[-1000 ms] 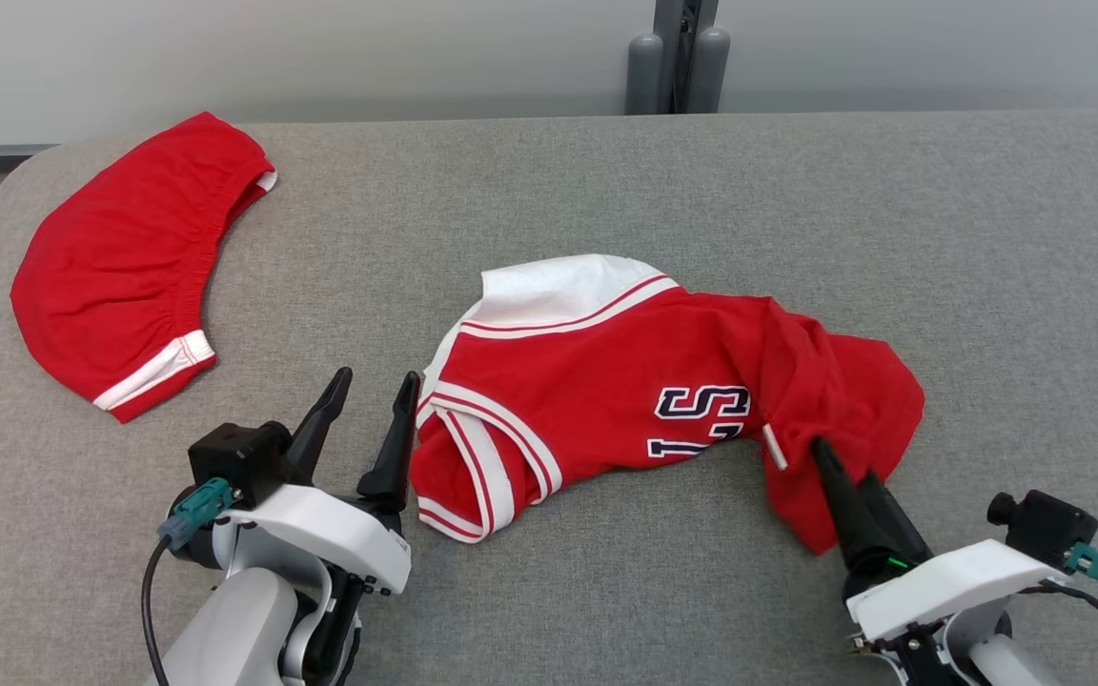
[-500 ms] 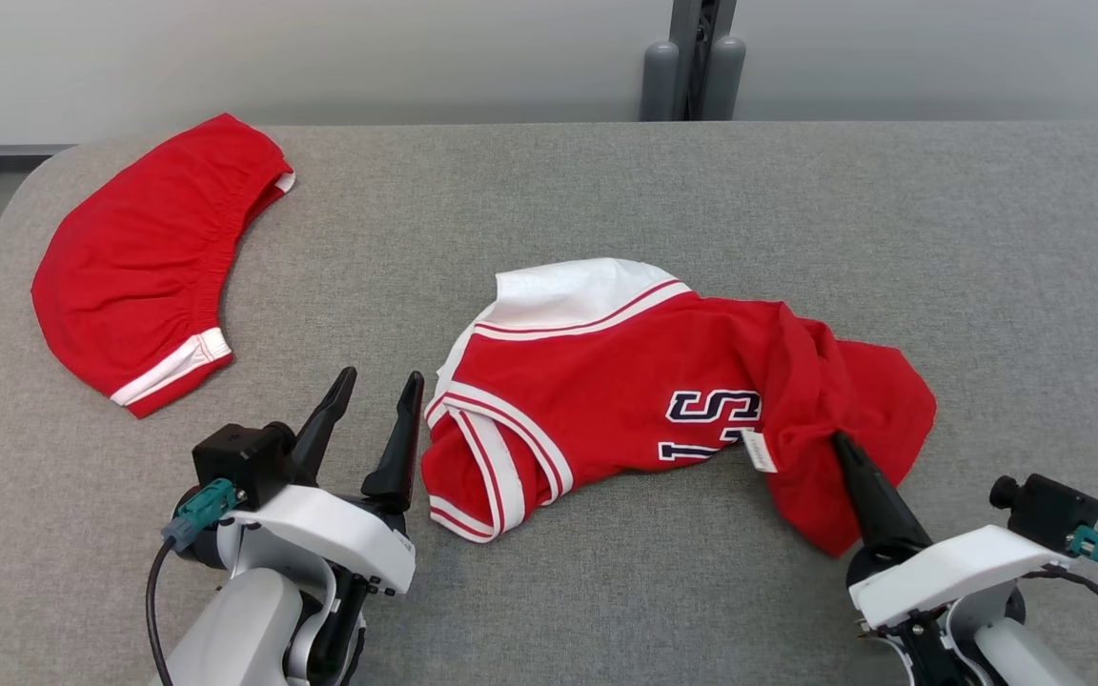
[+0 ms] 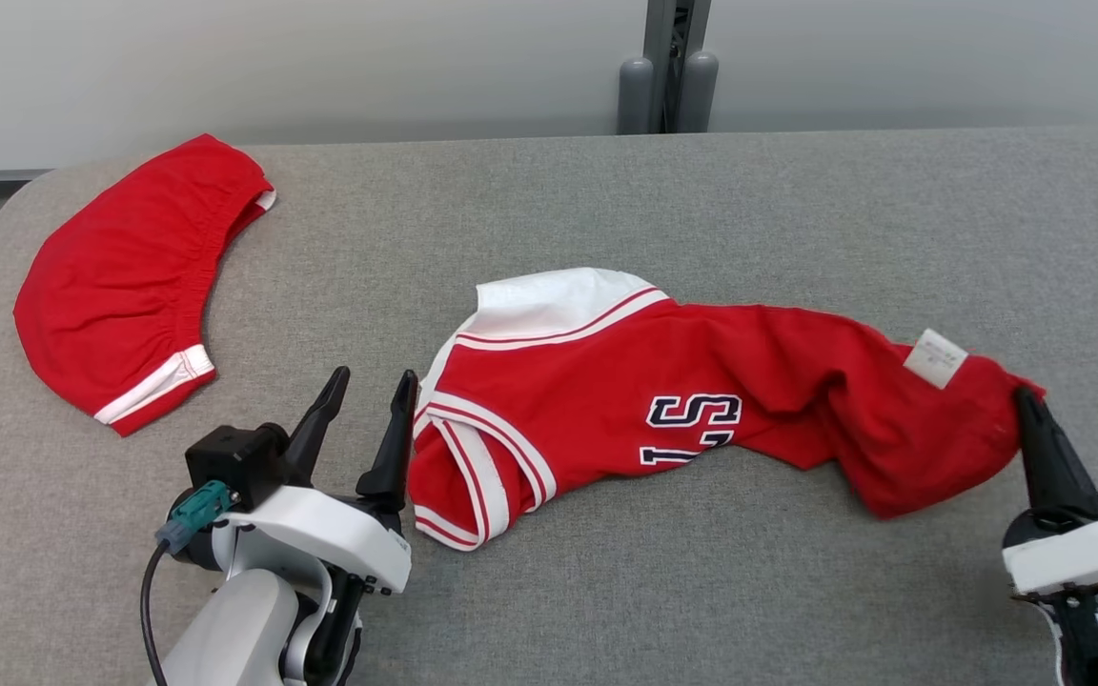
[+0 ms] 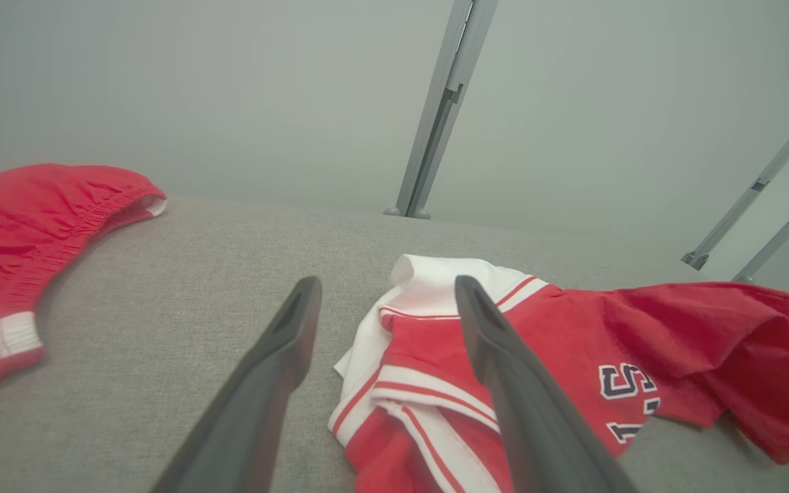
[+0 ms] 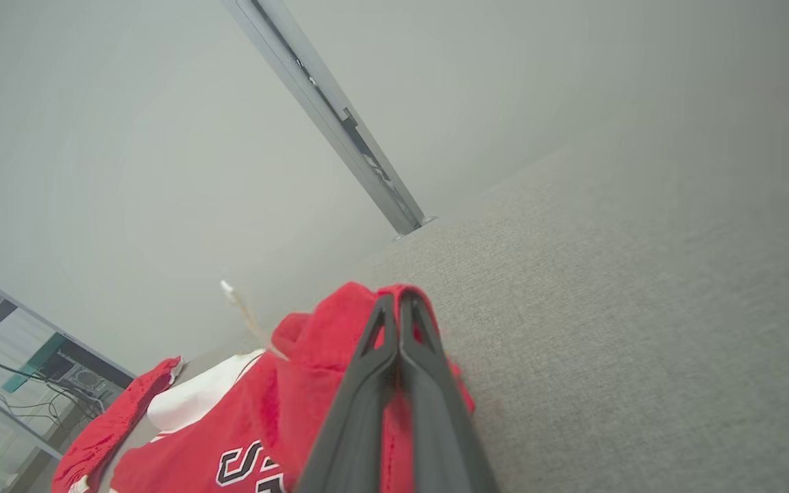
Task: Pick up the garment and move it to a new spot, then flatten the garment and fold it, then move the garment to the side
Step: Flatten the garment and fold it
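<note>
Near edge, left: the left gripper [image 3: 375,379] hangs well above the grey table [image 3: 797,210] with its two dark fingers spread wide and nothing between them. Its inner finger stands just beside the striped armhole at the left end of the red jersey [image 3: 663,381]; whether it touches the cloth cannot be told.

Near edge, right: the right gripper [image 3: 1027,402] is pinched tight on the right-hand end of the jersey, its fingers pressed together over a fold of red fabric, as the right wrist view confirms.

Middle: the jersey lies on the table as a long band between the two grippers, white shoulder panel on its far-left side, numerals facing up, a white care label [image 3: 935,357] near the held end, and creases gathered toward the right.

Far left: red shorts [image 3: 120,276] lie well apart. Far centre: a grey post [image 3: 668,67] stands behind the table.

The step in hand is judged to be the flattening. The next move likely calls for the right gripper to open and let go of the jersey's end.
</note>
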### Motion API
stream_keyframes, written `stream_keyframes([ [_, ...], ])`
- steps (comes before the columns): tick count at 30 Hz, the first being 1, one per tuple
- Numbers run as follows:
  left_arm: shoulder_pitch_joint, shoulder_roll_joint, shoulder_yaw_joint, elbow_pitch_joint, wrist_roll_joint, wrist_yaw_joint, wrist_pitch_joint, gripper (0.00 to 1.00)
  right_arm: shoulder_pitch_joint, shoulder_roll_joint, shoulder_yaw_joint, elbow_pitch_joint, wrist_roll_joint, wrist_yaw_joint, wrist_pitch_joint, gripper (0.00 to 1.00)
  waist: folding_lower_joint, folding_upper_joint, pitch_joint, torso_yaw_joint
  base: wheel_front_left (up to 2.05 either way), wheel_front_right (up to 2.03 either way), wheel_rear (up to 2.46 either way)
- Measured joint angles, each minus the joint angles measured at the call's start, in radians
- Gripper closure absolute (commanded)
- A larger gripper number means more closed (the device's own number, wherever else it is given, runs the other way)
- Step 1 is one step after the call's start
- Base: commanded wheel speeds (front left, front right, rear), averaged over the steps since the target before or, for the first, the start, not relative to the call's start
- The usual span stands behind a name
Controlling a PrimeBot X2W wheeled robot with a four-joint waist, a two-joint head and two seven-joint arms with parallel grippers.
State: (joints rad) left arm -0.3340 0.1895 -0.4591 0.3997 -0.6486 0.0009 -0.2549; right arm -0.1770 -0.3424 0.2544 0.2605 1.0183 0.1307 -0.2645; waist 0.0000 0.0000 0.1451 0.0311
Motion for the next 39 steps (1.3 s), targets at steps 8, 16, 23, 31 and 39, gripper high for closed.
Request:
stream_keyframes([
  [8, 0.003, 0.003, -0.005, -0.006, -0.002, 0.000, -0.001, 0.00, 0.046, -0.041, -0.157, 0.059, -0.137, 0.000, 0.000, 1.00, 0.0000, 0.0000, -0.009, -0.011, 0.00, 0.00, 0.00],
  [16, 0.003, 0.005, -0.007, -0.012, -0.003, 0.003, -0.001, 0.00, 0.039, 0.033, -0.337, 0.143, -0.320, 0.000, 0.000, 1.00, 0.0000, 0.0000, -0.010, -0.021, 0.00, 0.00, 0.00],
  [23, 0.003, 0.002, -0.013, -0.008, -0.005, 0.003, -0.001, 0.00, 0.014, 0.089, -0.328, 0.208, -0.404, 0.000, 0.000, 0.00, 0.0000, 0.0000, -0.022, -0.015, 0.00, 0.00, 0.00],
  [31, 0.020, 0.002, -0.016, -0.007, -0.012, 0.005, -0.001, 0.00, 0.002, 0.108, -0.374, 0.108, -0.455, 0.000, 0.000, 0.00, 0.0000, 0.0000, -0.037, -0.006, 0.00, 0.00, 0.00],
  [39, 0.046, -0.004, -0.006, -0.019, -0.013, 0.009, -0.004, 0.00, 0.023, 0.121, -0.272, 0.007, -0.450, 0.000, 0.000, 0.00, 0.0000, 0.0000, -0.061, 0.005, 0.00, 0.00, 0.00],
])
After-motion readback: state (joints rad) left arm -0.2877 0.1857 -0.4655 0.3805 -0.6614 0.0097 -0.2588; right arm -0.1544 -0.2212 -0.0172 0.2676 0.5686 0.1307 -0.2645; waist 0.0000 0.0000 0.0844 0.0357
